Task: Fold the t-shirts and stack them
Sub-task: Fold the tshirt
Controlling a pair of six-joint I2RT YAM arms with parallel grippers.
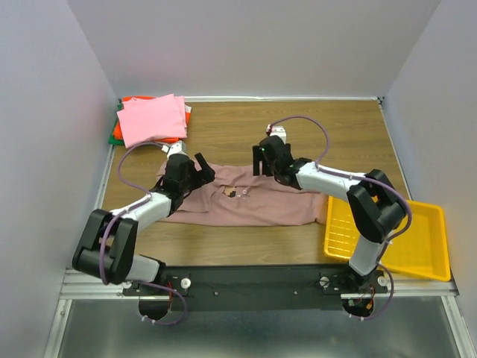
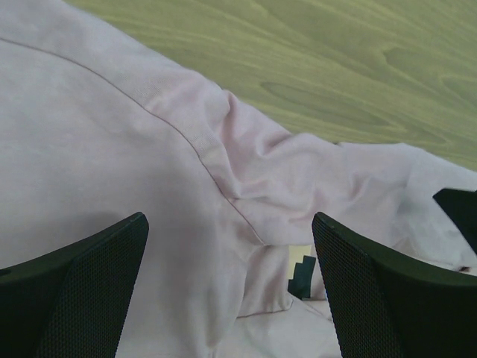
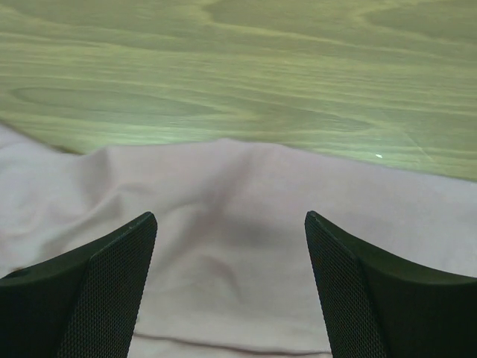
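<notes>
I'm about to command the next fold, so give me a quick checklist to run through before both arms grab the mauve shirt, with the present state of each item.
1. Left gripper open with nothing between its fingers: ok.
2. Right gripper open with nothing between its fingers: ok.
3. Both grippers over the mauve-pink t-shirt near its far edge: ok.
4. Cloth lying flat under the left gripper: not ok, it is creased and bunched there.
5. Stack of folded t-shirts in the far left corner apart from the spread shirt: ok.
6. Yellow tray clear of the shirt's right end: cannot tell, the two meet or nearly meet.
</notes>
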